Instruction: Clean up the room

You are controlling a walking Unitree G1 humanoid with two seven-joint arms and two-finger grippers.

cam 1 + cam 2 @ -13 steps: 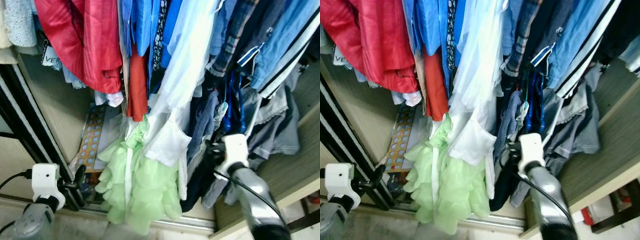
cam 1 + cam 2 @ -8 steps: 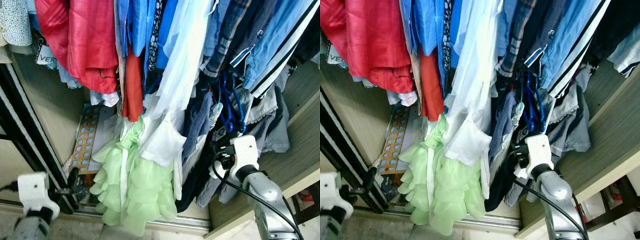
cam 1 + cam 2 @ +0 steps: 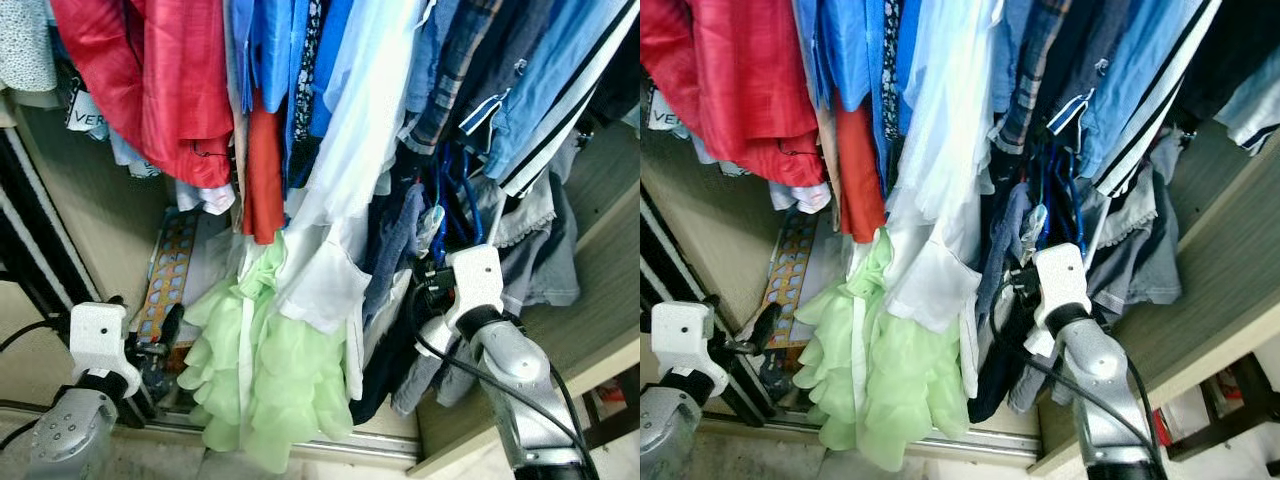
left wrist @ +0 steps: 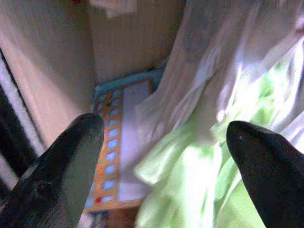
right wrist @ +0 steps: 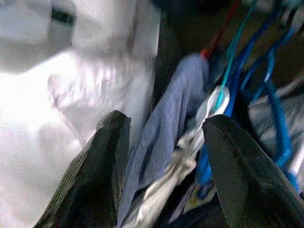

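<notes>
Lettering "VER" shows on a tag [image 3: 85, 112] beneath the red jacket [image 3: 160, 85]; both grippers [image 4: 164, 142] [image 5: 164, 156] spread fingers toward hanging clothes.

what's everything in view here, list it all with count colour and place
red garment: one, red, hanging at the robot's left
blue shirts: several, blue, hanging at centre
white garment: one, white, hanging at centre
green ruffled dress: one, pale green, hanging low
blue hangers: a few, blue, among dark clothes at right
patterned board: one, orange and blue, on the closet floor
left gripper: open, near the green dress
right gripper: open, at the blue hangers
</notes>
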